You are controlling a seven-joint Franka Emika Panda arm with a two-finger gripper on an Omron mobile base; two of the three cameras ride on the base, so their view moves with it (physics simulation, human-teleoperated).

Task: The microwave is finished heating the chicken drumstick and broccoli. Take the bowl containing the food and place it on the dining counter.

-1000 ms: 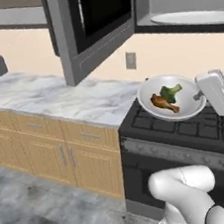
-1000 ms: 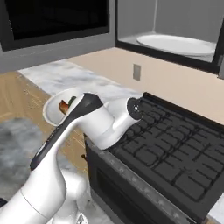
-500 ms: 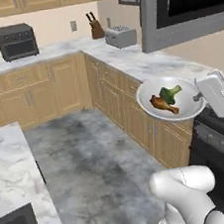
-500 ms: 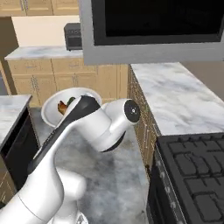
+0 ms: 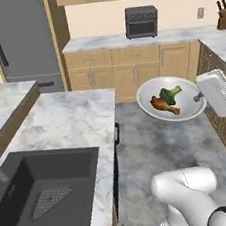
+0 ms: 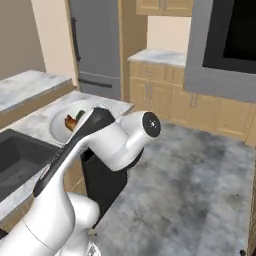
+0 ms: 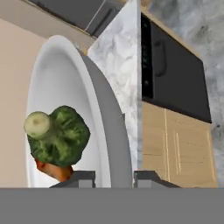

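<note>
While the gripper stays clamped on the bowl rim at mid-right of the left base view, broccoli and chicken drumstick ride inside. The base has swung round: stove gone, sink and marble tabletop now lower left. Arm reaches level, bowl aloft.

The shallow round white-grey bowl carries a dark green broccoli floret with a pale cut stem and an orange-brown chicken drumstick. The white marble table is grey-veined. The recessed sink is matte black, the floor mottled grey, the cabinets light wood.
</note>
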